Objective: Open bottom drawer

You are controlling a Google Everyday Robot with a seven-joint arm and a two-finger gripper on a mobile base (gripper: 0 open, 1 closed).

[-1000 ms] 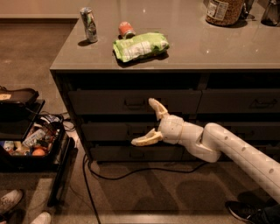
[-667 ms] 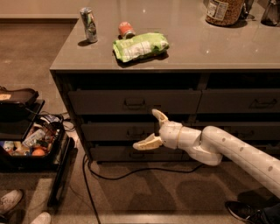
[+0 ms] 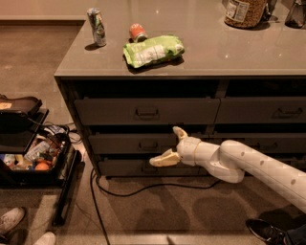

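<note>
The bottom drawer (image 3: 122, 168) is the lowest grey-brown front of the cabinet's left stack, and it sits shut and flush. My gripper (image 3: 169, 146) hangs in front of that stack, its fingers spread open with nothing between them. The upper finger (image 3: 180, 132) points at the gap above the middle drawer (image 3: 114, 143). The lower finger (image 3: 162, 159) lies along the bottom drawer's top edge with its tip just above the faintly visible handle. The white arm (image 3: 258, 165) reaches in from the lower right.
On the counter (image 3: 215, 52) stand a can (image 3: 97, 27), a tipped red can (image 3: 138, 32), a green bag (image 3: 153, 50) and a jar (image 3: 245, 9). A black cable (image 3: 143, 189) runs across the floor below the drawers. An open case of clutter (image 3: 33, 158) sits at left. Shoes (image 3: 264, 232) are at lower right.
The gripper has moved a little down and to the right, staying open in front of the left stack. The drawers have not moved.
</note>
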